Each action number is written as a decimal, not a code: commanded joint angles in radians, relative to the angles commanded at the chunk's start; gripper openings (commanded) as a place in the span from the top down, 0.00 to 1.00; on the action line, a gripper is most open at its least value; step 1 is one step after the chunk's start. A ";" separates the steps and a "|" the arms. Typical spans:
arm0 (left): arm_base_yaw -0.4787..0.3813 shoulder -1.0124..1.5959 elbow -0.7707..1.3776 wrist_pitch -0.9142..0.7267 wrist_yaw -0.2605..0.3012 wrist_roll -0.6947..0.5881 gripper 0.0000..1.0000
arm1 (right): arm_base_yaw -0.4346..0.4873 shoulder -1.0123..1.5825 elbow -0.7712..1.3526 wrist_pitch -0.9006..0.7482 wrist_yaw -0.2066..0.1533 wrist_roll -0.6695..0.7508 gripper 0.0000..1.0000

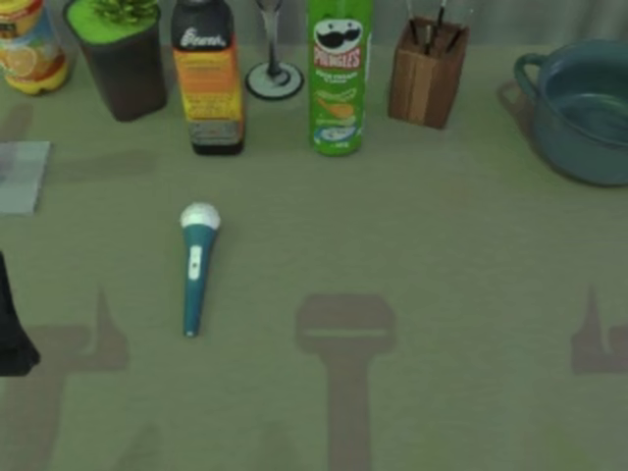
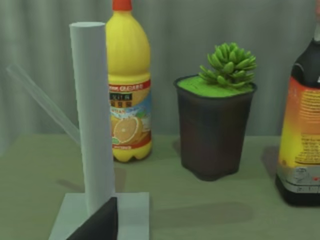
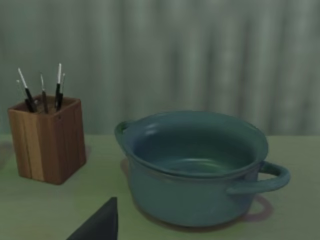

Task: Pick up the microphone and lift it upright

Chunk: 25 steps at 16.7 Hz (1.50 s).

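Observation:
The microphone [image 1: 196,270] lies flat on the table left of centre, with its white rounded head [image 1: 200,217] toward the back and its teal handle toward the front. Nothing touches it. My left arm [image 1: 12,339] shows as a dark shape at the table's left edge, well left of the microphone. One dark finger [image 2: 102,222] shows in the left wrist view, with nothing against its inner face. My right arm is outside the top view. Its wrist view likewise shows a single finger [image 3: 102,222] with bare table beside it. Neither wrist view shows the microphone.
Along the back stand an orange juice bottle [image 1: 29,44], a potted plant [image 1: 118,59], a dark bottle [image 1: 208,83], a glass [image 1: 274,74], the green Pringles can [image 1: 340,83], a wooden pen holder [image 1: 427,74] and a teal pot [image 1: 584,108]. A white stand [image 1: 22,177] sits at the left.

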 joint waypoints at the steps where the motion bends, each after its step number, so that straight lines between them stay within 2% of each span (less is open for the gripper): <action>1: 0.000 0.000 0.000 0.000 0.000 0.000 0.00 | 0.000 0.000 0.000 0.000 0.000 0.000 0.00; 5: -0.020 0.063 0.058 -0.038 0.000 -0.018 0.00 | 0.000 0.000 0.000 0.000 0.000 0.000 0.00; 8: -0.063 0.222 0.188 -0.126 -0.003 -0.057 0.00 | 0.000 0.000 0.000 0.000 0.000 0.000 0.00; 19: -0.293 1.304 0.872 -0.637 -0.025 -0.272 0.00 | 0.000 0.000 0.000 0.000 0.000 0.000 0.00; 25: -0.393 1.724 1.174 -0.844 -0.032 -0.364 0.00 | 0.000 0.000 0.000 0.000 0.000 0.000 0.00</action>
